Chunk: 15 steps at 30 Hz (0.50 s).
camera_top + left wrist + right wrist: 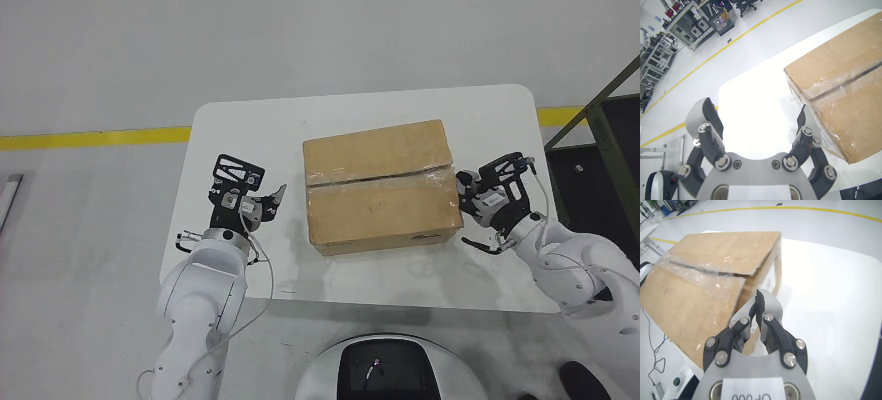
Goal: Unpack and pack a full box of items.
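Box [380,190] is showing matt brown cardboard, slightly rough. Clear plastic tape [831,83] along its seam is crinkling and glinting glossy. Table [250,130] top is reading as smooth and white, reflecting light strongly. Left gripper [755,108] and right gripper [757,306] are presenting satin grey metal plates, matt black links, ribbed black pads [712,117] and bright polished screw heads [721,163].

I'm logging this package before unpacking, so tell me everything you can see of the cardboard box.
The cardboard box is a brown rectangular carton lying flat near the middle of the white table. Its two top flaps are down, meeting in a lengthwise seam under wrinkled clear tape; one flap lifts slightly at the end beside the shut right end effector. A label sits on the opposite end. Nothing rests on top.
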Motion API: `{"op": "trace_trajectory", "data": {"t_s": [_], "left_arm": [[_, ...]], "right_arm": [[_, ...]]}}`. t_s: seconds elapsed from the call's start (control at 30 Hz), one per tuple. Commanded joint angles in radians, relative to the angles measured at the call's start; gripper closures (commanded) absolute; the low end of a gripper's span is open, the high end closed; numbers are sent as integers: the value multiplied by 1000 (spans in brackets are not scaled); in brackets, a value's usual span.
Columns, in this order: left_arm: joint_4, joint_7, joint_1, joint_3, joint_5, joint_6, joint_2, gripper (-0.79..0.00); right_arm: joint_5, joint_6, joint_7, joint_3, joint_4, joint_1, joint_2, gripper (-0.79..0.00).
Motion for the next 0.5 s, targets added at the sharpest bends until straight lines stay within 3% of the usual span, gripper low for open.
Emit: {"op": "trace_trajectory", "data": {"t_s": [0.0,0.2,0.47], "left_arm": [[0,0,0,0,0,0,0,-785],[-6,31,16,-3,-9,-1,0,-785],[-76,113,64,-32,-67,-57,5,-785]], "right_arm": [[-5,-2,-4,-48,6,21,-8,0],[-21,38,-16,-85,27,72,-23,0],[-39,72,-55,70,-75,46,-13,0]]}}
